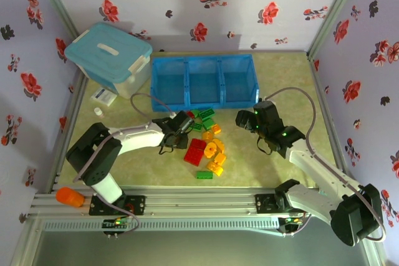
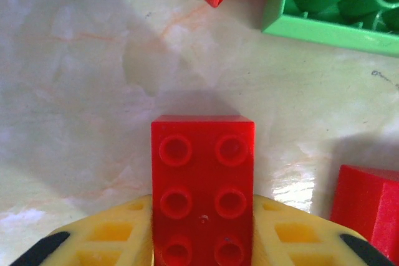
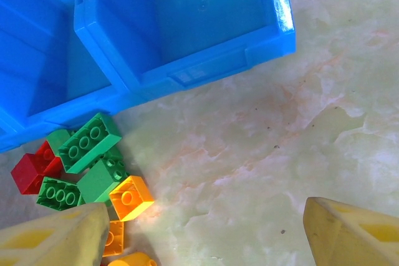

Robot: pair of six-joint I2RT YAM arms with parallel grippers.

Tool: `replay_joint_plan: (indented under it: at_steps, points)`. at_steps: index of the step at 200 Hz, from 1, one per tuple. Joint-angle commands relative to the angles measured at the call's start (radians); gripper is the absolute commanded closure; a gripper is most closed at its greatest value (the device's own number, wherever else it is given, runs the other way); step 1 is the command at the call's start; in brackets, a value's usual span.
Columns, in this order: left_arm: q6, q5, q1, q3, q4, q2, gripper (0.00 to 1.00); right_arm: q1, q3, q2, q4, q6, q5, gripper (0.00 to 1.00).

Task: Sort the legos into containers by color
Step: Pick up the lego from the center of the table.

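The legos lie in a loose pile [image 1: 209, 144] of red, green and yellow-orange bricks in front of the blue three-compartment tray [image 1: 202, 59]. My left gripper [image 1: 181, 123] is at the pile's left edge, shut on a red six-stud brick [image 2: 202, 188] held between its yellow fingers [image 2: 118, 238]. Near it lie a green brick [image 2: 330, 4] and another red brick [image 2: 368, 207]. My right gripper [image 1: 246, 118] is open over bare table to the right of the pile, its fingers [image 3: 56, 238] wide apart with nothing between them. Green, red and orange bricks [image 3: 93, 166] lie by its left finger. The tray's compartments look empty.
A white tub with a light-blue lid [image 1: 109, 57] stands at the back left, beside the tray. A small white box [image 1: 103, 96] and a white cap [image 1: 98, 111] lie in front of it. A single green brick [image 1: 204, 175] lies near the front edge. Flowered walls enclose the table.
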Motion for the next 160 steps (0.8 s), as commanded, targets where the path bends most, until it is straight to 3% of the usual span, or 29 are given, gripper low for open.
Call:
replay_joint_plan:
  at_steps: [1, 108, 160]
  points:
    - [0.004, -0.026, -0.006, 0.023, -0.038, -0.003, 0.71, 0.008, 0.002, -0.01, 0.013, 0.023, 0.029, 0.18]
    - [0.05, -0.096, -0.004, 0.119, -0.149, -0.178, 0.74, 0.009, -0.017, -0.029, 0.018, 0.029, 0.019, 0.18]
    - [0.092, -0.109, 0.037, 0.195, -0.179, -0.217, 0.74, 0.016, -0.024, -0.046, 0.025, 0.007, -0.014, 0.18]
